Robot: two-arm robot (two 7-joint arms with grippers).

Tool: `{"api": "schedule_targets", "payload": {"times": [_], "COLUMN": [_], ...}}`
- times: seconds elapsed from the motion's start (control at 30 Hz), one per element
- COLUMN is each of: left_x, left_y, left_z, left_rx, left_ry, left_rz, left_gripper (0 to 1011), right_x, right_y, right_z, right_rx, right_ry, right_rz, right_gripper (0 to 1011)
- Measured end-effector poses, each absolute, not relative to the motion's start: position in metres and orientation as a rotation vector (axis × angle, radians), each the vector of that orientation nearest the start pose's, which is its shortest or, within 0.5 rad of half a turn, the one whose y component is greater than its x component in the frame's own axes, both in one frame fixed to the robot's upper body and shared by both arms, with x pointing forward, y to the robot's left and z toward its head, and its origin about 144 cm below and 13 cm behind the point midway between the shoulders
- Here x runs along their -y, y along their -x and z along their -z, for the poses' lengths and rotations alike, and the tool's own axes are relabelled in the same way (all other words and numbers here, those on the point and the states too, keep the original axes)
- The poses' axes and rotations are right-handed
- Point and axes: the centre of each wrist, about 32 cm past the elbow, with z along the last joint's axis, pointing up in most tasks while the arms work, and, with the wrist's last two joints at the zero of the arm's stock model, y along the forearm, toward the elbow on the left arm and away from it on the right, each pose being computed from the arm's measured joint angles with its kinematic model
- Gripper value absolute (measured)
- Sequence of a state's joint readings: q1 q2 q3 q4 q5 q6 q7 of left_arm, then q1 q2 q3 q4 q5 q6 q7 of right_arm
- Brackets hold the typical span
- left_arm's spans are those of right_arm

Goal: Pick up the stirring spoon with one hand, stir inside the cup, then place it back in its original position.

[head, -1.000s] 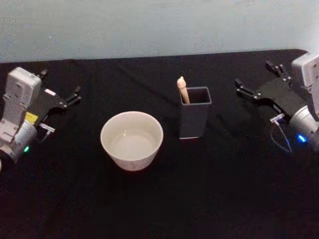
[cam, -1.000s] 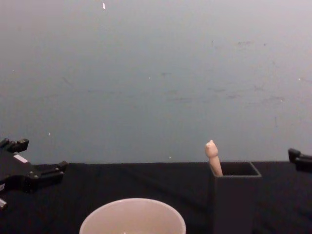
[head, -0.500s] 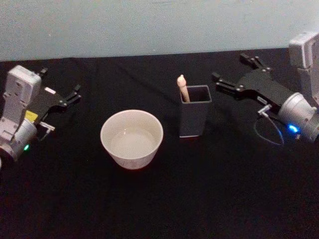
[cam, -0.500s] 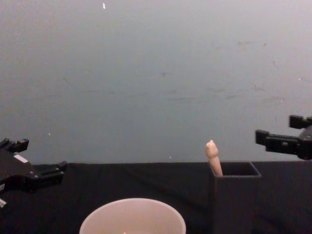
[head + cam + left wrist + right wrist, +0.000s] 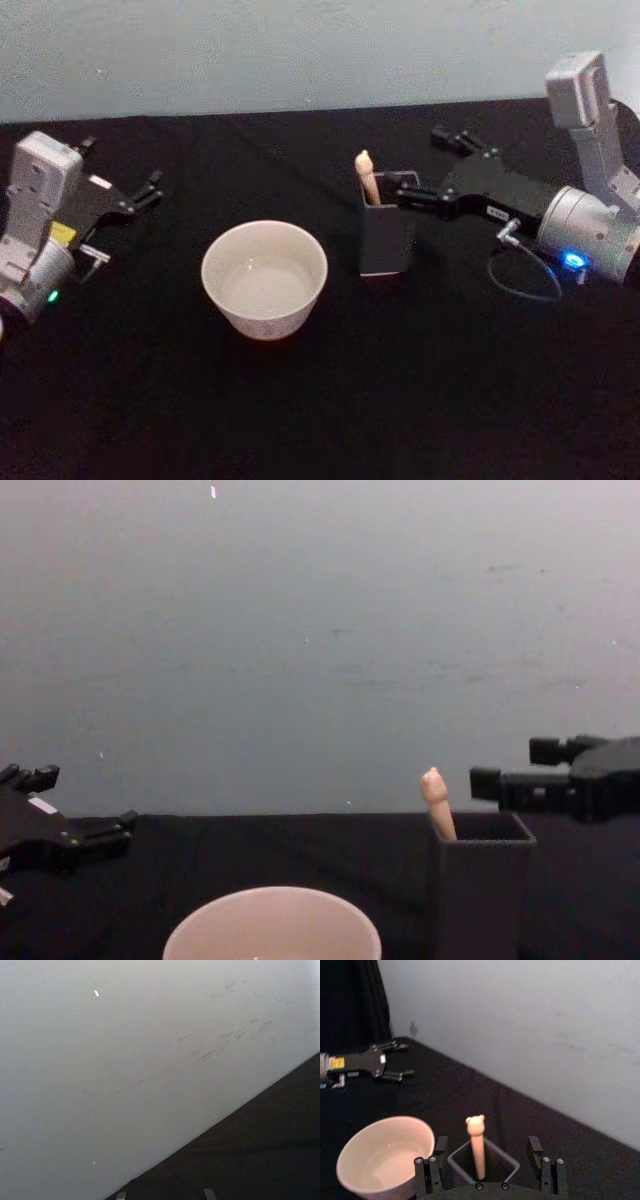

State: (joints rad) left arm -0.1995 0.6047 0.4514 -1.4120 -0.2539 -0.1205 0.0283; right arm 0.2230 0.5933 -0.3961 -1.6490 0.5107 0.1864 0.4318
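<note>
Stirring spoon: the slim stick with a pale beige handle and a small knobbed figurine top (image 5: 367, 178) is standing in the dark grey square holder box (image 5: 388, 240), leaning against the box's left wall with its top poking above the rim; in the right wrist view the handle (image 5: 477, 1145) is running down into the box's open mouth (image 5: 506, 1164).

Cup: the wide round cream-pink cup (image 5: 262, 320) is sitting upright on the black worktop (image 5: 300, 420), just to the left of the holder box and apart from it; the chest view is showing its rim (image 5: 272, 925) at the bottom edge, with the box (image 5: 480, 900) to its right.

Right hand: the black hand on the silver-grey arm (image 5: 418, 163) is hovering level with the top of the holder box, reaching in from the right with its fingers spread wide and gripping nothing; the near finger (image 5: 415, 196) is lying over the box's right rim. In the chest view the hand (image 5: 502, 765) is hanging just right of the spoon's top (image 5: 436, 800), not touching it.

Left hand: the other black hand (image 5: 122, 165) is resting at the worktop's left edge, fingers parted and empty, well apart from the cup.

Backdrop: a pale blue-grey wall (image 5: 300, 630) is rising behind the worktop.
</note>
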Motion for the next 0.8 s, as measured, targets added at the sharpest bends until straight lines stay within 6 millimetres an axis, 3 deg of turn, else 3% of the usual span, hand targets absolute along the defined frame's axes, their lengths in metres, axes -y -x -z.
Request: {"api": "schedule_targets", "payload": {"times": [0.8], "left_x": [-0.31], "left_y": [-0.489], "left_z": [-1.14], "left_rx": [0.285], "left_ry": [-0.304], "left_rz": [-1.248], "left_gripper": [1001], "right_x": [0.259], "right_y": [-0.525], "right_z": [-1.223], "right_rx": [-0.029], "right_ry": [0.312], "right_rz": [0.724], "right_gripper": [1003]}}
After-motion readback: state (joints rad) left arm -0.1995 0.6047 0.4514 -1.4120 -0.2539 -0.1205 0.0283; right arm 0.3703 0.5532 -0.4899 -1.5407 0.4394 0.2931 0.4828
